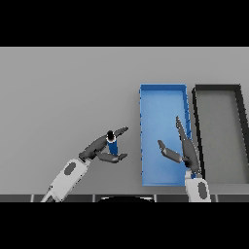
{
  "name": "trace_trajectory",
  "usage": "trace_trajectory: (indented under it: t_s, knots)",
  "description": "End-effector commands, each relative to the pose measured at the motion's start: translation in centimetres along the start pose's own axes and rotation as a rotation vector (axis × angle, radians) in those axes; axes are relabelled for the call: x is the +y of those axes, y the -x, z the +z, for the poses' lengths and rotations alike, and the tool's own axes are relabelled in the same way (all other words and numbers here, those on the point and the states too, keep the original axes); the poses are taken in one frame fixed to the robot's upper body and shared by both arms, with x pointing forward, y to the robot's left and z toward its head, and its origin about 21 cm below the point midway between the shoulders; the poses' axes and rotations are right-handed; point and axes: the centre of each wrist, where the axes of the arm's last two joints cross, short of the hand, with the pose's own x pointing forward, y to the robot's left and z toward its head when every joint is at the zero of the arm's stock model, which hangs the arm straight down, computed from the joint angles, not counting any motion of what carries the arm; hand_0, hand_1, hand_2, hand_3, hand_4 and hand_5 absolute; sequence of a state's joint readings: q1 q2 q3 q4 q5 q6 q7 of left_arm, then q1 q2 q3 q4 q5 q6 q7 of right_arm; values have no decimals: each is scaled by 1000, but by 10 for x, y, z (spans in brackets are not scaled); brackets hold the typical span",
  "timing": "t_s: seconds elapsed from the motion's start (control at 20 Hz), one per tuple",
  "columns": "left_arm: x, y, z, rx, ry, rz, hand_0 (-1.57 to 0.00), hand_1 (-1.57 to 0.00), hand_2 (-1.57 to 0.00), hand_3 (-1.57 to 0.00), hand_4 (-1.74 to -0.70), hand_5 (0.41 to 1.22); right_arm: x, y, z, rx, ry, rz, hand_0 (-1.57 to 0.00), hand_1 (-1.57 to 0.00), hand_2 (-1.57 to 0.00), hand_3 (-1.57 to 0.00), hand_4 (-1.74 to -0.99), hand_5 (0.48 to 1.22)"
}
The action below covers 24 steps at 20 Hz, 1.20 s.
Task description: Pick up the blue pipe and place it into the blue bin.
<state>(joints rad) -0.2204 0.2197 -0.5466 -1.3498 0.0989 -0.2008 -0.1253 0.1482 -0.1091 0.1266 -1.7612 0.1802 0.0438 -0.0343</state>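
Observation:
The blue pipe (112,144) stands upright on the grey table, a short blue cylinder with a dark top, left of the blue bin (163,92). My left hand (99,148) reaches in from the lower left and brackets the pipe, fingers behind it and thumb in front, loosely around it. My right hand (187,148) hovers over the bin's right half, fingers straight and pointing away from me, thumb spread to the left, holding nothing.
A black bin (217,88) sits directly to the right of the blue one, their long sides nearly touching. The grey table (63,87) stretches wide to the left and back.

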Motion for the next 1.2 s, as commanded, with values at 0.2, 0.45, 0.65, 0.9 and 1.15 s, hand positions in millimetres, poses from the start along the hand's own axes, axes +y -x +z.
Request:
trace_trajectory:
  t_s: [0.2,0.45,0.65,0.9,1.15]
  knots:
    - [-14,2,-6,4,-14,62,-717,-856,-901,-877,-1477,929,-1,5,-2,21,0,-17,1,1,1,1,-1198,604]
    - [-24,5,-9,-64,6,22,-1291,-1337,-1351,-1272,-1647,1125,-3,3,-1,3,-5,-7,1,1,1,1,-1191,602]
    - [-24,-9,-11,-124,-30,28,-1456,-1475,-1481,-1406,-1702,1182,-1,3,0,6,-14,-5,1,1,1,1,-1189,603]
    - [-34,-45,-20,-250,-11,43,-1533,-1540,-1542,-1461,-1728,1208,-7,5,2,4,6,12,1,1,1,1,-1172,603]
    - [-36,-70,-22,-258,27,11,-1559,-1561,-1561,-1490,-1737,1217,-9,7,3,-13,6,19,1,1,1,1,-1141,603]
